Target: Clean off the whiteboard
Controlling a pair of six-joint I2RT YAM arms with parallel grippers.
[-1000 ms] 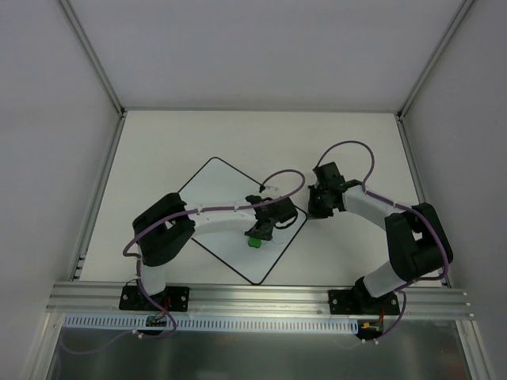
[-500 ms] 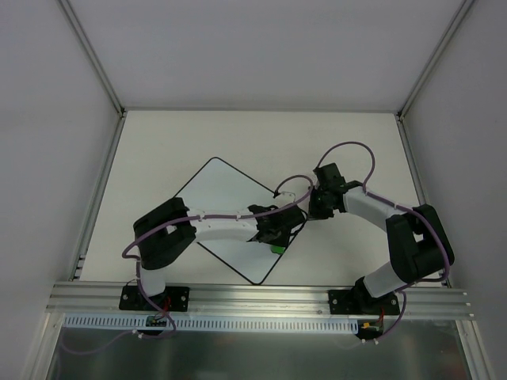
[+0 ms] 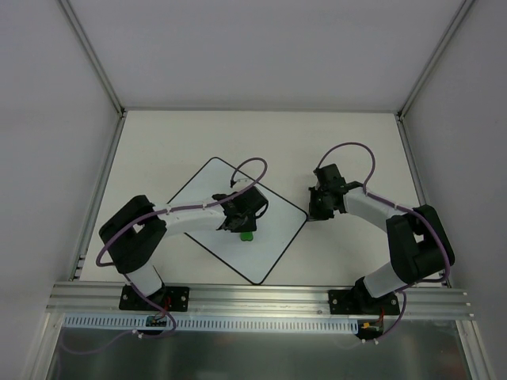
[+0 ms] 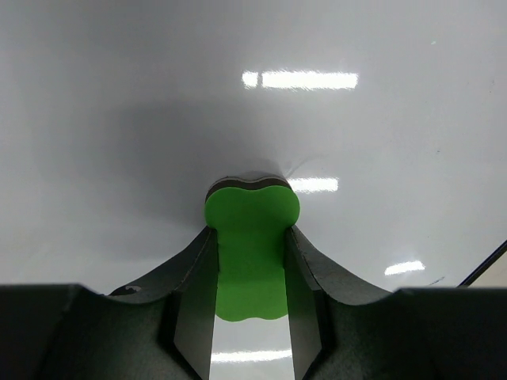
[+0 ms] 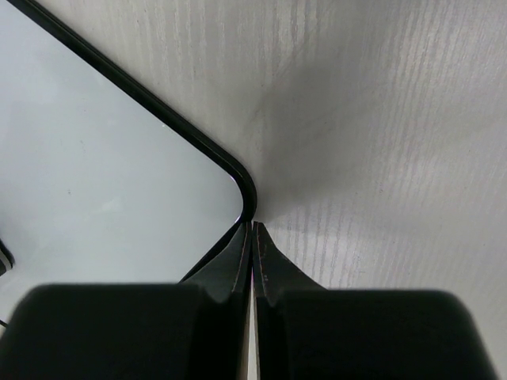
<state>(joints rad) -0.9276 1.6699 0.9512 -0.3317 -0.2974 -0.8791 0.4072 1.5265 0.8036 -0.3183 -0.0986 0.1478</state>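
Observation:
The whiteboard (image 3: 273,237) lies flat on the table, turned like a diamond. Its white face fills the left wrist view (image 4: 119,119) and shows at the left of the right wrist view (image 5: 95,158). My left gripper (image 3: 242,226) is shut on the green eraser (image 3: 247,234), which rests on the board near its middle; the eraser (image 4: 249,245) sits between the fingers (image 4: 194,277). A faint thin mark (image 4: 305,162) lies just beyond the eraser. My right gripper (image 3: 315,212) is shut and empty, its tips (image 5: 252,229) against the board's right corner (image 5: 247,190).
The pale wood-grain table (image 3: 356,150) surrounds the board. Grey walls and metal posts (image 3: 91,55) enclose it. An aluminium rail (image 3: 253,297) runs along the near edge with both arm bases.
My left gripper has swept the eraser across the board, from the lower right edge half a second ago up and left to the middle. The right gripper has not moved.

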